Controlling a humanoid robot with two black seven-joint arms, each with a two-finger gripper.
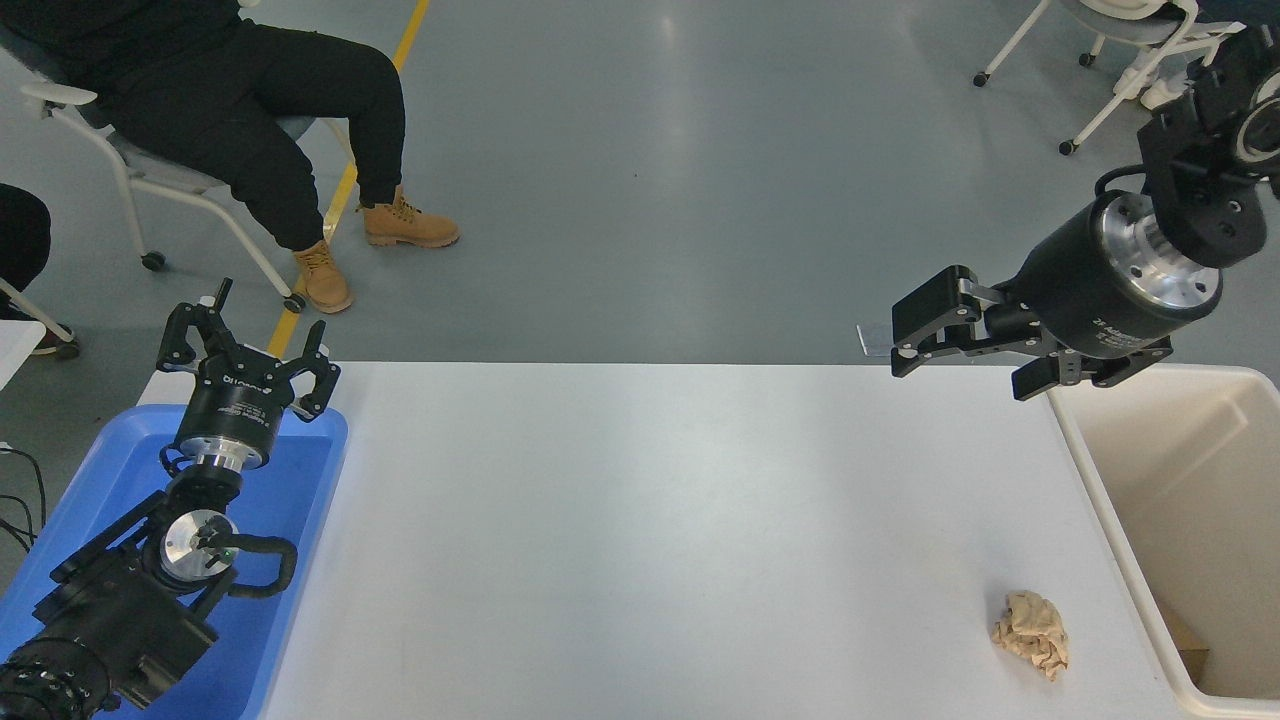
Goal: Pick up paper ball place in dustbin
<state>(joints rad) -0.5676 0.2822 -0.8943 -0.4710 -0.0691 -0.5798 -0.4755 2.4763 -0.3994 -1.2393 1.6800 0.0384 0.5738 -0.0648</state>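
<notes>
The paper ball (1032,632), a crumpled tan wad, lies on the white table (640,520) near the front right. The cream-white dustbin (1100,500) stands at the table's right edge, just right of the ball, with a scrap of brown material at its bottom. My right gripper (955,355) hangs over the table's far right edge, pointing down, open and empty, far behind and above the ball. My left gripper (245,340) is parked at the lower left, open and empty.
A blue plastic tray (300,470) sits under the left arm at the table's left edge. A seated person's legs (300,150) are beyond the far left corner. Wheeled chairs (1120,60) stand at the far right.
</notes>
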